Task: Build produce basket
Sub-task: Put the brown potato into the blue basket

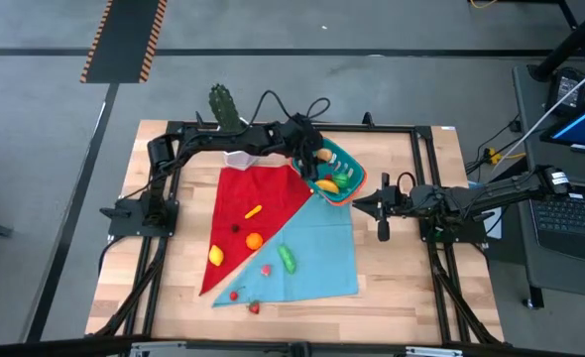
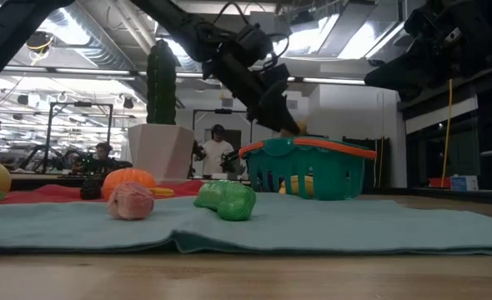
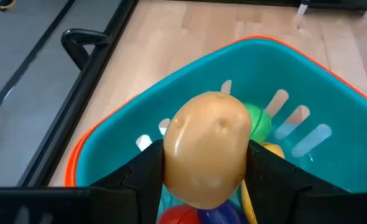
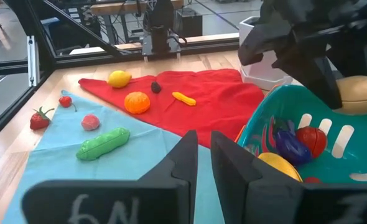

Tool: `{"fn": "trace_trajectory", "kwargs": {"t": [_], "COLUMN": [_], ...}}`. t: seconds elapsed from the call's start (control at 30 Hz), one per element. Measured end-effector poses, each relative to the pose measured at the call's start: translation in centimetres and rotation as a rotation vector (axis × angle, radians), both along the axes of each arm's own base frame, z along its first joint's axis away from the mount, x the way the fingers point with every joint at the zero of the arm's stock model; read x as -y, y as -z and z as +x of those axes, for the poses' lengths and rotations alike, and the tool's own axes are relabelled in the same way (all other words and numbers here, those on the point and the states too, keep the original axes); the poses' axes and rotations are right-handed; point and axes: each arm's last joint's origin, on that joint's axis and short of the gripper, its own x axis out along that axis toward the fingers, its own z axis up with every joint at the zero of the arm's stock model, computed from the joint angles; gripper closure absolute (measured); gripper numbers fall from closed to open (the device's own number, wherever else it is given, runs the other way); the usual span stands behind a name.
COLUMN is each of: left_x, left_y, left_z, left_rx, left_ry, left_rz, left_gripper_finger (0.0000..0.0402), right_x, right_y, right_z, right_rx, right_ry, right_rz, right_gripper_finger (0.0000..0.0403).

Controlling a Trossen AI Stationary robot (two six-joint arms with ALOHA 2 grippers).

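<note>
both arms are dark, near-black, built from chunky jointed segments with a matte finish. left arm (image 1: 223,139) has black cables looping loose above its wrist section, arching clear of the links. right arm (image 1: 471,196) shows a pale silver-white patch near its far end and a slim black link toward the wrist. left gripper (image 3: 202,180) has two broad black fingers (image 3: 143,180) with flat angular faces. right gripper (image 4: 203,168) has two narrow black fingers (image 4: 183,163) with squared tips, mounted on a black block carrying faint handwritten-looking grey characters, not legible. no visible screws or coloured markings elsewhere.
</note>
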Motion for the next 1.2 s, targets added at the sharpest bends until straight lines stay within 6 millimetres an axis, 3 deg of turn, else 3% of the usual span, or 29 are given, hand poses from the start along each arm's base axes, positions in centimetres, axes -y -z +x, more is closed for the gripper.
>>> {"fn": "trace_trajectory", "kwargs": {"t": [0.8,1.2], "left_x": [0.6,0.5], "left_y": [2.4,2.4], "left_z": [1.1,1.1], "left_rx": [-0.044,-0.037], "left_ry": [0.019,0.017], "left_rz": [0.019,0.023], "left_gripper_finger": [0.022,0.0173], "right_x": [0.0,0.0], "right_y": [0.1,0.3], "right_z": [0.0,-0.1], "right_rx": [-0.007,-0.025], "right_ry": [0.002,0.006], "right_rz": [0.005,0.024], "right_gripper_finger": [0.0356,0.0356]}}
